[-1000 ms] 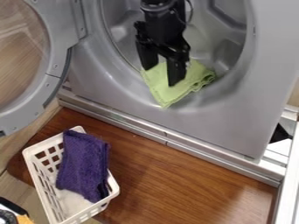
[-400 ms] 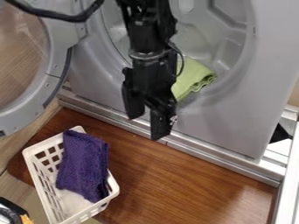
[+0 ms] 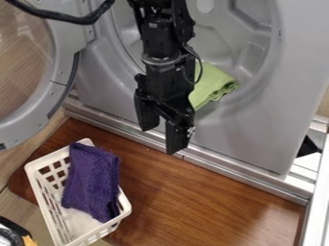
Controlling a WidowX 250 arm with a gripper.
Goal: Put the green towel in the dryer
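Observation:
My gripper [image 3: 160,137] hangs in front of the dryer, over its lower front edge, open with nothing between its two fingers. The green towel [image 3: 213,87] lies folded on the lower rim of the dryer [image 3: 257,125] opening, partly inside the drum. The arm and wrist cover the towel's left part. Its visible right part is apart from the fingertips, up and to the right of them.
The round dryer door [image 3: 59,81] stands swung open at the left. On the brown wooden surface [image 3: 212,202], a white basket [image 3: 51,211] at lower left holds a purple towel [image 3: 93,182] and a white cloth [image 3: 80,223]. A metal frame runs along the right edge.
Since a second ago my gripper has left the green towel and come down and forward out of the dryer opening. The towel stays on the rim. Over the last half second the arm has hardly moved.

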